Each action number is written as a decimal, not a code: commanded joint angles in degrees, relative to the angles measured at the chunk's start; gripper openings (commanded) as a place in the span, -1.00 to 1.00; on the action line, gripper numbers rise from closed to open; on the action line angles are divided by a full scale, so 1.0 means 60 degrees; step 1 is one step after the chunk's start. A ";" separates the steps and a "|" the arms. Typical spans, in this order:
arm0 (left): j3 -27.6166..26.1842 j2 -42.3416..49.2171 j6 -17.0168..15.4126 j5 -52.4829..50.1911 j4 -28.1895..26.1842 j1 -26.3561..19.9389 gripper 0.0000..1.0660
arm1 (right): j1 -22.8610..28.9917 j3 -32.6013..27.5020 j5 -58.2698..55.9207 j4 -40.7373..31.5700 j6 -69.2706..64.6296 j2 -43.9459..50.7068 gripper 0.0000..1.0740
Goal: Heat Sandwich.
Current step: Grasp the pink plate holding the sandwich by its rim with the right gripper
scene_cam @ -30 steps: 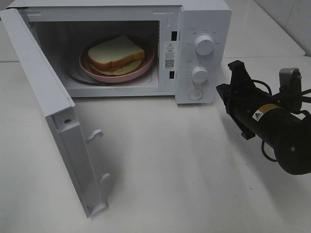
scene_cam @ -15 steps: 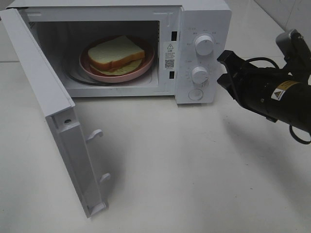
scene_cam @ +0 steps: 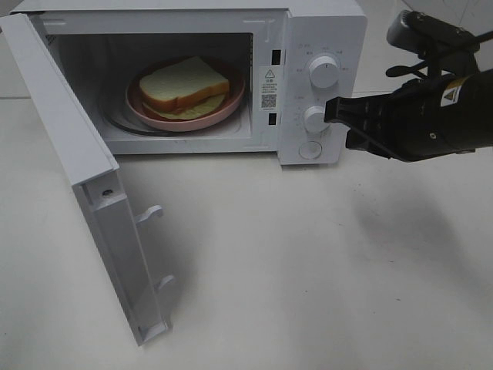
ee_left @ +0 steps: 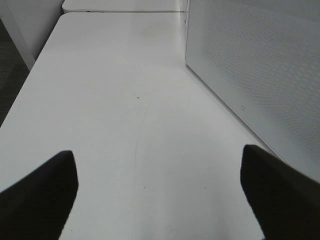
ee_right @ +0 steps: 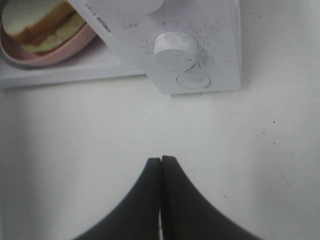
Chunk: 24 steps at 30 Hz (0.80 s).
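White microwave point(scene_cam: 323, 31) fills the high view, its door point(scene_cam: 69, 154) swung wide open, and there's the sandwich point(scene_cam: 185, 83) inside the cavity, sitting on a pink plate point(scene_cam: 231, 104). From the right comes the black right end effector point(scene_cam: 333, 110), its tip just beside the lower knob point(scene_cam: 315, 118) on the control panel; from this angle you can't tell whether it touches, and the arm behind it is cut off by the frame edge. The left arm doesn't show here at all. Over to the left wrist camera: the left end effector point(ee_left: 156, 152) is released, its two dark fingers point(ee_left: 45, 195) spread wide with nothing between them but bare tabletop point(ee_left: 125, 100), and only their blurred tips are in frame. A perforated white wall point(ee_left: 260, 65) stands close on one side, presumably the microwave's open door. Now the right wrist camera: the right end effector is clenched, fingers pressed flat together on nothing, pointing toward the lower knob and the round button point(ee_right: 192, 80) beside it, with pale tabletop showing between tips and panel. The upper knob is cropped, and just a corner of sandwich and plate peeks in.
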<state>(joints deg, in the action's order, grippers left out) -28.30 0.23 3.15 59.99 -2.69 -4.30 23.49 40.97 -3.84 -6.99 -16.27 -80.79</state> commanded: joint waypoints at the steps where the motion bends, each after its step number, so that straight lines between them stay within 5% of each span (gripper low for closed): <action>1: 0.0019 0.0153 0.0000 -0.0086 -0.0057 -0.0010 0.53 | -0.0029 0.0640 -0.1614 0.0105 0.0993 0.0124 -1.00; 16: 0.0019 0.0153 0.0000 -0.0086 -0.0057 -0.0010 0.53 | -0.0029 0.2941 -0.6885 0.0095 0.3667 0.0124 -0.99; 24: 0.0019 0.0153 0.0000 -0.0086 -0.0057 -0.0010 0.53 | -0.0029 0.3495 -0.7620 0.0105 0.4488 0.0124 -0.98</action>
<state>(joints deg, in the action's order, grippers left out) -28.30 0.23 3.15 59.99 -2.69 -4.30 23.49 61.59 -48.64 -6.65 9.17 -80.44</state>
